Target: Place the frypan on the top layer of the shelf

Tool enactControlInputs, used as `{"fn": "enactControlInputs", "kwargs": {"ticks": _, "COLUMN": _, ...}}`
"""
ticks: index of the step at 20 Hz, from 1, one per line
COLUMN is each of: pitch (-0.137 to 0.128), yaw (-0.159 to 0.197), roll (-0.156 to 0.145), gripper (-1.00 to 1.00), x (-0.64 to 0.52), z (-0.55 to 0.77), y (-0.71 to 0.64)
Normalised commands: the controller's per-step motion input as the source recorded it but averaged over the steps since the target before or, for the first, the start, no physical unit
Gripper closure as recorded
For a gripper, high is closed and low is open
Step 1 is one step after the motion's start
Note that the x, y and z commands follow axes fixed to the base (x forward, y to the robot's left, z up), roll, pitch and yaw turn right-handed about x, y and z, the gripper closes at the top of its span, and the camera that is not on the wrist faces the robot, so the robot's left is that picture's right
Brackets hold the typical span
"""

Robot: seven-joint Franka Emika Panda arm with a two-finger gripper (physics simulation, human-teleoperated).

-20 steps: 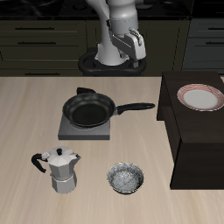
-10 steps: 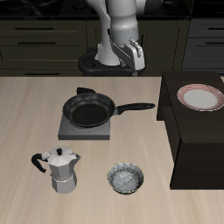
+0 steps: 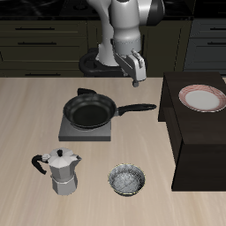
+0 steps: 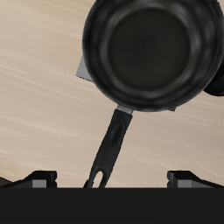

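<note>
The frypan (image 3: 90, 112) is round and black and rests on the grey burner plate (image 3: 69, 132). Its long straight handle (image 3: 137, 109) points toward the shelf (image 3: 190, 132), a large dark boxy unit at the table's side. My gripper (image 3: 137, 72) hangs above the table, a little behind the handle, open and holding nothing. In the wrist view the frypan (image 4: 153, 48) and its handle (image 4: 109, 149) lie below me, and my fingertips (image 4: 39, 178) stand wide apart.
A pink-rimmed plate (image 3: 202, 97) lies on the shelf's top surface. A moka pot (image 3: 60, 171) and a small silvery bowl (image 3: 126, 179) stand near the table's front edge. Dark cabinets run behind the table.
My gripper has come down and forward toward the frypan's handle. Nothing on the table has moved.
</note>
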Motion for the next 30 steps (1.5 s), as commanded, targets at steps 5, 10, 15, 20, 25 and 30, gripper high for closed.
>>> {"fn": "enactControlInputs", "kwargs": {"ticks": 5, "pitch": 0.015, "yaw": -0.029, "roll": 0.009, "gripper": -1.00, "x": -0.04, "z": -0.20, "y": 0.09}}
{"fn": "enactControlInputs", "kwargs": {"ticks": 10, "pitch": -0.003, "yaw": -0.010, "roll": 0.011, "gripper": -1.00, "x": -0.04, "z": -0.11, "y": 0.09}}
{"fn": "enactControlInputs", "kwargs": {"ticks": 15, "pitch": 0.012, "yaw": 0.039, "roll": 0.015, "gripper": -1.00, "x": 0.08, "z": -0.34, "y": 0.19}}
{"fn": "enactControlInputs", "kwargs": {"ticks": 20, "pitch": 0.017, "yaw": 0.029, "roll": -0.004, "gripper": -1.00, "x": 0.11, "z": -0.17, "y": 0.04}}
{"fn": "enactControlInputs", "kwargs": {"ticks": 25, "pitch": 0.023, "yaw": 0.017, "roll": -0.009, "gripper": -1.00, "x": 0.09, "z": -0.15, "y": 0.02}}
{"fn": "enactControlInputs", "kwargs": {"ticks": 30, "pitch": 0.037, "yaw": -0.007, "roll": -0.010, "gripper": -1.00, "x": 0.10, "z": -0.18, "y": -0.04}}
